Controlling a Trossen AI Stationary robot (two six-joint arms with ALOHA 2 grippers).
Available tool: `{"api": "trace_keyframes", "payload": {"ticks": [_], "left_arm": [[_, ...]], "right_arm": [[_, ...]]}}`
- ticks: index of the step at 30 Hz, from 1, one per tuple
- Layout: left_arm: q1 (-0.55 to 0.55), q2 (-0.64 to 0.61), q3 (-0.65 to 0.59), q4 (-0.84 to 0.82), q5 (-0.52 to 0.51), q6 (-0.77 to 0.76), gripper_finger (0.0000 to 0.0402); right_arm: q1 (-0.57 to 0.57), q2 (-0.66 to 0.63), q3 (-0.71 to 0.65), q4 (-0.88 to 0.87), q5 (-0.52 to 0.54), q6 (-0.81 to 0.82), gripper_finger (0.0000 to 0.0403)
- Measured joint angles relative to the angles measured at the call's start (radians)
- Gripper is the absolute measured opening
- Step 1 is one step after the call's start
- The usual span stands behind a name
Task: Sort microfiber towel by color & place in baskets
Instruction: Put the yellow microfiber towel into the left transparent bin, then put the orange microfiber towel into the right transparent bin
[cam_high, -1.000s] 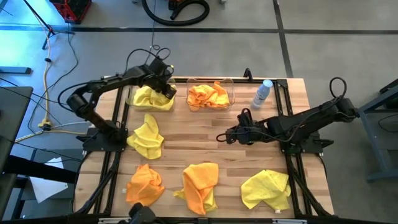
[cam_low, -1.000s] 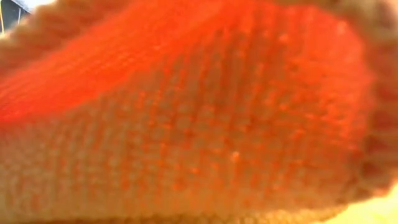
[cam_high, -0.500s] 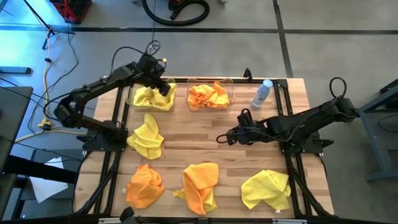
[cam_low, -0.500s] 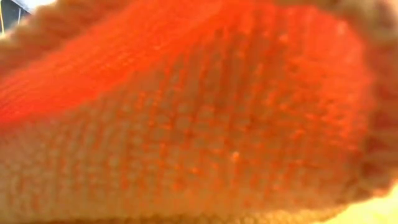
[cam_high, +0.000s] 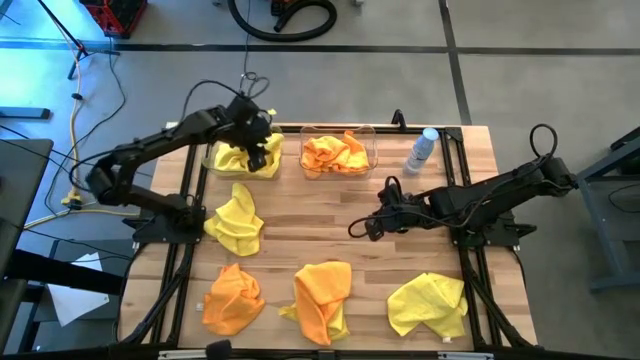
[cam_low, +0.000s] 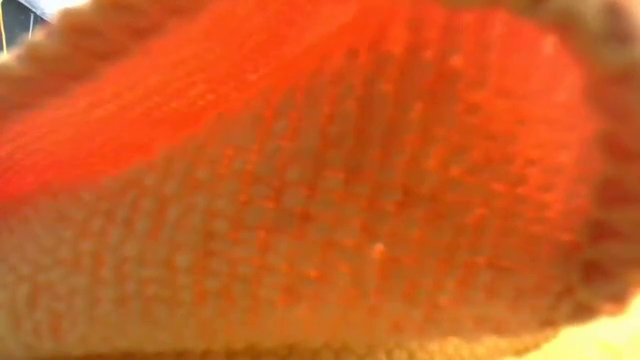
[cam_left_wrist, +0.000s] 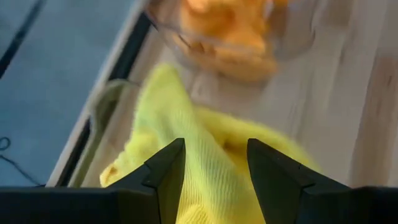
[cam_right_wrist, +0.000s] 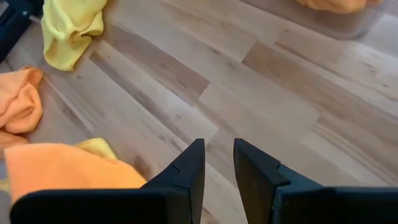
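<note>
Two clear baskets stand at the table's far edge. The left basket (cam_high: 210, 163) holds a yellow towel (cam_high: 240, 158); the right basket (cam_high: 372, 140) holds orange towels (cam_high: 335, 153). My left gripper (cam_high: 260, 142) hangs open just above the yellow towel (cam_left_wrist: 205, 134), whose cloth shows between its fingers (cam_left_wrist: 168, 171). My right gripper (cam_high: 360, 230) hovers over the bare table middle, its fingers (cam_right_wrist: 189, 168) a narrow gap apart with nothing between them. A yellow towel (cam_high: 236, 218), an orange one (cam_high: 232, 298), an orange one (cam_high: 322, 292) and a yellow one (cam_high: 430, 303) lie loose on the table.
A small pale bottle with a blue top (cam_high: 424, 148) stands right of the orange basket. An orange towel (cam_low: 320, 180) lies right against the low camera and fills its view. Bare wood (cam_high: 330, 225) lies between the baskets and the near row of towels.
My left gripper has opened and let go of the yellow towel, which now lies in the left basket; the gripper stays just over it. My right gripper has edged a little toward the table's near edge.
</note>
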Motion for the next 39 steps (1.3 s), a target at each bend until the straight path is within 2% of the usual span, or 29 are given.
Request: {"api": "trace_keyframes", "payload": {"ticks": [6, 15, 21, 29, 39], "left_arm": [[-0.023, 0.119, 0.000, -0.020, -0.115, 0.170, 0.0158], [-0.010, 0.312, 0.000, 0.018, -0.129, 0.212, 0.0158], [-0.010, 0.366, 0.000, 0.047, -0.161, 0.212, 0.0158], [-0.010, 0.299, 0.000, 0.030, -0.211, 0.169, 0.0158], [-0.030, 0.038, 0.000, -0.021, -0.210, -0.002, 0.0158]], "right_arm": [[0.000, 0.000, 0.000, 0.003, -0.019, 0.029, 0.0078], [0.000, 0.000, 0.000, 0.008, -0.014, 0.090, 0.0078], [0.000, 0.000, 0.000, 0.009, 0.001, 0.109, 0.0078], [0.000, 0.000, 0.000, 0.008, 0.002, 0.105, 0.0078], [0.001, 0.000, 0.000, 0.009, 0.003, 0.007, 0.0078]]}}
